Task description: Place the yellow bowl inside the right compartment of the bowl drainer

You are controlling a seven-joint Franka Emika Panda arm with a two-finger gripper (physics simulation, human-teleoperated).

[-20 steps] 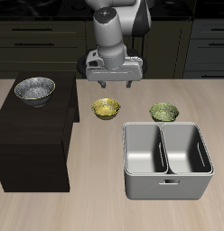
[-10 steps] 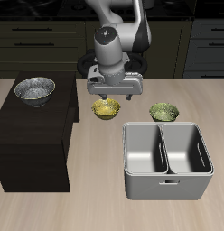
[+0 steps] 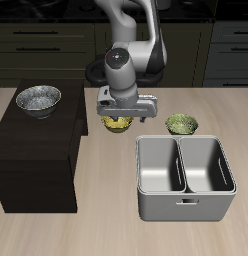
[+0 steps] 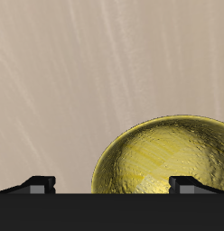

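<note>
The gripper (image 3: 119, 118) is hanging low over the table (image 3: 96, 230), its fingers spread wide and pinching nothing. In the wrist view the two fingertips (image 4: 37, 181) are showing only as short dark stubs standing well apart, with one tip over bare tabletop and the other over the inside of the yellow bowl (image 4: 172, 161). That bowl is sitting upright on the table directly under the hand, and the wrist view is cutting off part of its rim while a dark band of the gripper's body is covering its near side.

From the exterior view, the gripper's broad body is hiding only the back part of the yellow bowl (image 3: 117, 124), so most of it is still showing below the hand. Whether a finger is touching the bowl cannot be made out.

The bowl drainer (image 3: 186, 178) is standing nearer the table's front edge, apart from the bowl, and the right compartment (image 3: 161, 166) is lying open. An olive-green bowl (image 3: 181, 123) is resting just behind the drainer. A silver speckled bowl (image 3: 38, 98) is sitting on a dark cabinet (image 3: 36, 150) standing on the table.
</note>
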